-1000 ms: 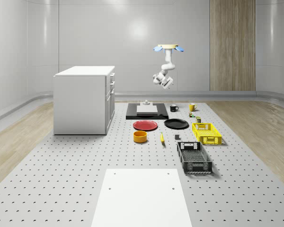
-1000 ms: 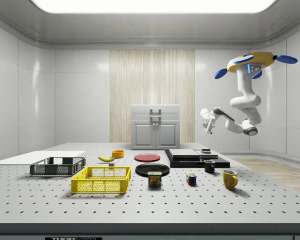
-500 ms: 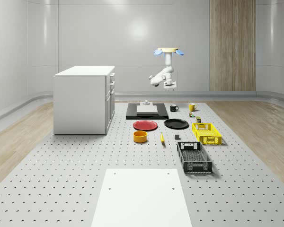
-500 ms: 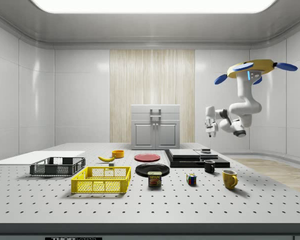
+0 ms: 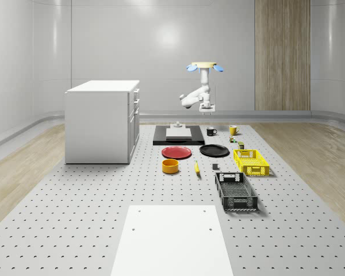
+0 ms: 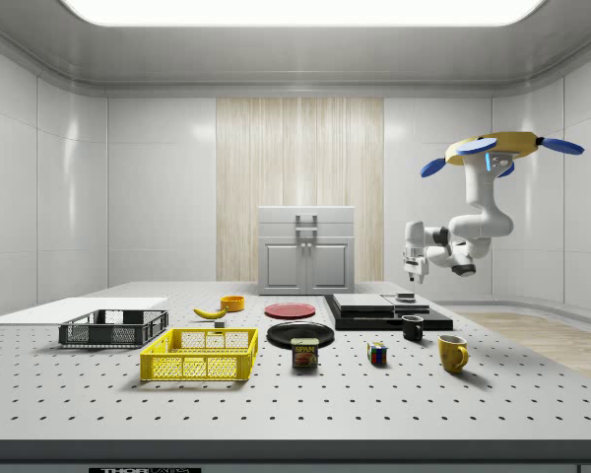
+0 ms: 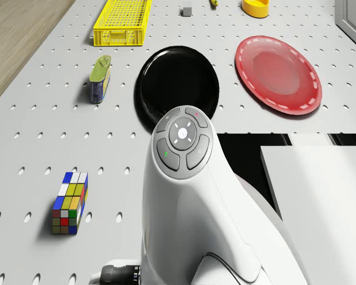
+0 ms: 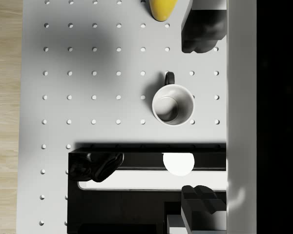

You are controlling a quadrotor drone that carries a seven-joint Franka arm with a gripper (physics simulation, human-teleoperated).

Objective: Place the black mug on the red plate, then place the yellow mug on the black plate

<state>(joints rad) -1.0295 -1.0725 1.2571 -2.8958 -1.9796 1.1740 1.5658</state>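
Observation:
The black mug (image 8: 172,105) stands upright on the perforated table beside the black platform; I also see the black mug (image 5: 210,131) (image 6: 413,328) from outside. My gripper (image 8: 200,117) (image 5: 207,108) (image 6: 410,278) points straight down, high above the mug and slightly off its centre. It is open, with one dark finger (image 8: 200,29) on each side. The yellow mug (image 8: 163,9) (image 5: 233,130) (image 6: 452,352) stands close by. The red plate (image 5: 176,152) (image 7: 277,74) and black plate (image 5: 214,150) (image 7: 177,83) lie side by side. The drone (image 5: 204,66) (image 6: 492,150) hovers above the mugs' end of the table.
A black platform (image 5: 178,135) with a white slab borders the mug. A Rubik's cube (image 7: 69,203), a can (image 7: 99,79), a yellow basket (image 5: 251,161), a black basket (image 5: 236,191), an orange bowl (image 5: 170,166) and a banana (image 5: 196,167) lie around. A white cabinet (image 5: 102,121) stands at the whole-scene view's left.
The drone has come lower. The arm has folded so that the gripper, which pointed sideways, now points straight down over the black mug.

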